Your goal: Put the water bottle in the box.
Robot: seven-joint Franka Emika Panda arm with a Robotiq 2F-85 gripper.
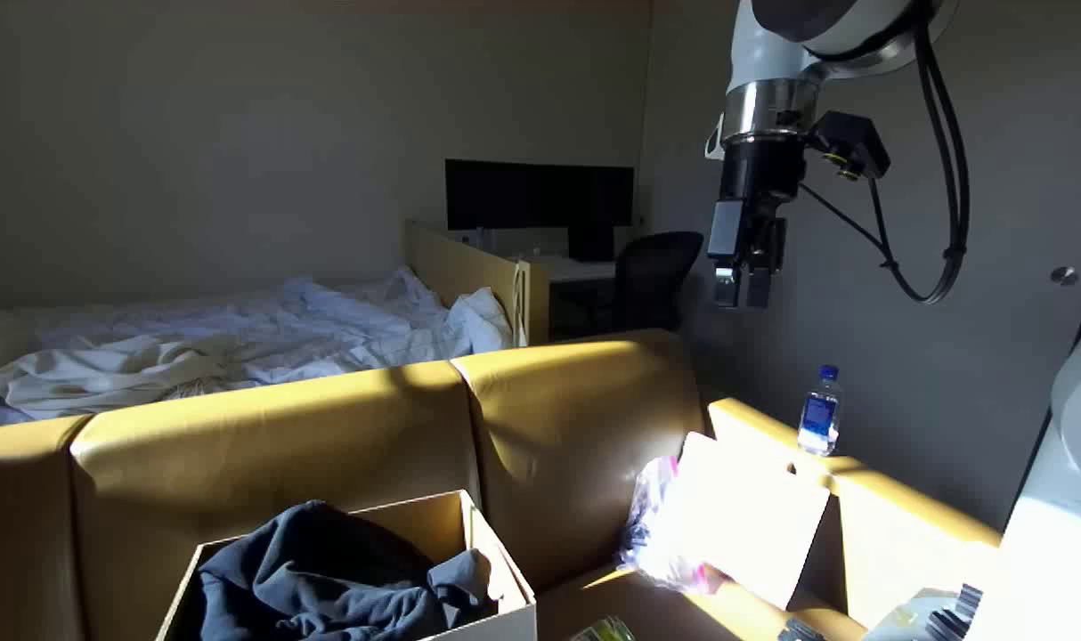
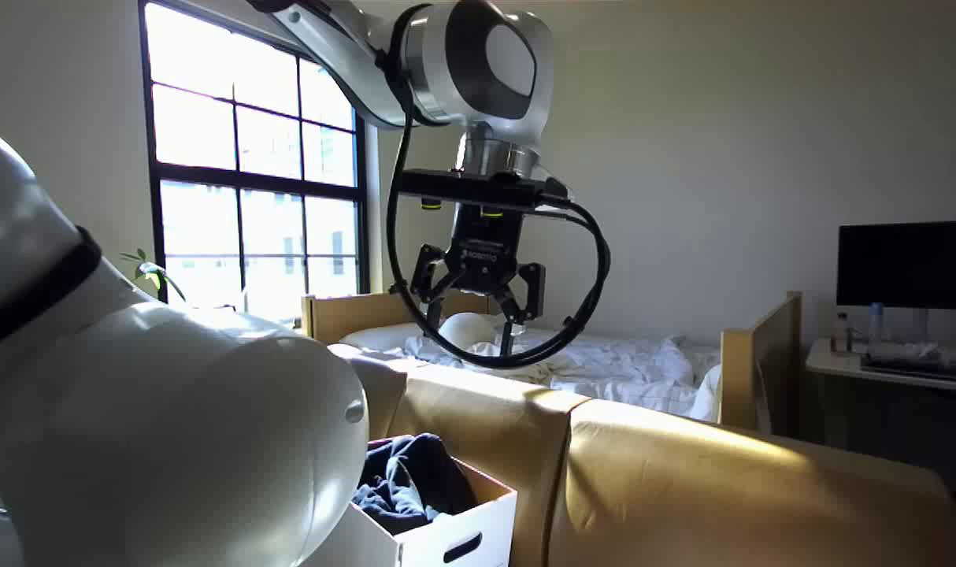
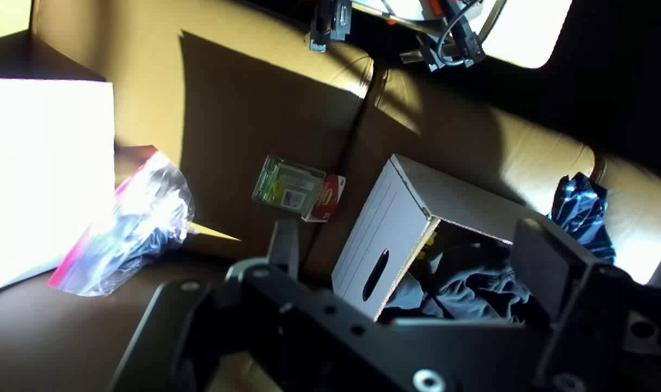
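On the armrest (image 1: 906,503) of the tan padded bench (image 1: 576,418), the bottle (image 1: 819,414) stands upright, blue cap uppermost. The box (image 2: 490,524) sits on the bench, well apart from that armrest, open at the top, with dark fabric (image 1: 327,570) heaped inside and rising past the rim. High over the bench hangs the claw (image 2: 470,327), pointing down, its fingers (image 3: 284,245) spread wide with nothing held between them. By the bench's armrest slants a white panel (image 1: 745,525), and just beside it, on the bench, lies a clear bag (image 3: 140,234) edged in pink. Farther along the bench from the armrest lies a small clear pack (image 3: 287,185) with green inside, a red card (image 3: 326,201) at its edge; whether they overlap I cannot tell. Toward the bench's other end, past the box, is some dark shiny wrap (image 3: 581,218). Behind the bench are a rumpled white bed (image 1: 345,329), a desk (image 2: 832,361) with a monitor (image 1: 540,191) on it, and a black chair (image 1: 656,267). Beyond the bench's back, in an exterior view, a window (image 2: 265,142) shows bright.
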